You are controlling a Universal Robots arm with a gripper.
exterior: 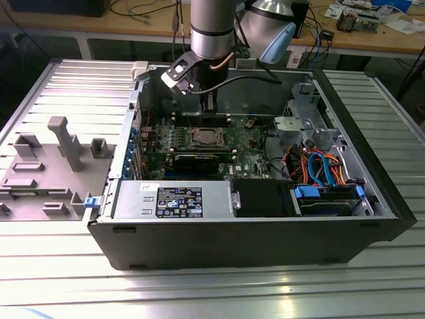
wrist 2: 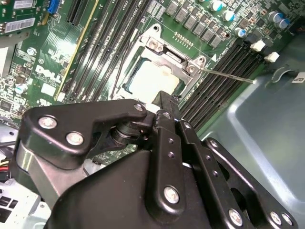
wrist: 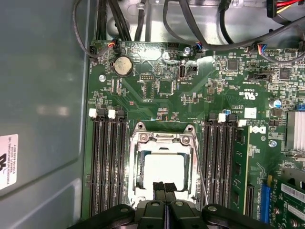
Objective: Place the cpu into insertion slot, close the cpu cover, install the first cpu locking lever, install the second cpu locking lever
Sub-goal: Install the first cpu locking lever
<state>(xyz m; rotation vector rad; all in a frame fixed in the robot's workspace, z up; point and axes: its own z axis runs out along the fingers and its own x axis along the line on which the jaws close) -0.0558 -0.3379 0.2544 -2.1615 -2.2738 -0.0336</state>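
Tool (wrist: pixel 164 186) up close, tips pinched together on nothing — looks set as a narrow pusher. The cpu (wrist: pixel 164 167) sits under the lowered cpu cover (wrist: pixel 164 139), showing through its window.

The arm (exterior: pixel 211 26) is showing a silvery-grey cylinder and a pale blue cap (exterior: pixel 275 40). Below the arm, the matte black gripper (wrist: pixel 164 187) is wearing silver screws (wrist 2: pixel 171 193), and a black cable (exterior: pixel 255 78) is looping beside the arm.

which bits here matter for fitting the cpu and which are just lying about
Job in hand:
silvery square cpu
silvery metal cpu cover frame around it
thin wire locking lever
black claw

Lying about:
round silver coin battery
black memory slots
orange and blue cables
grey plastic fixture beside the case
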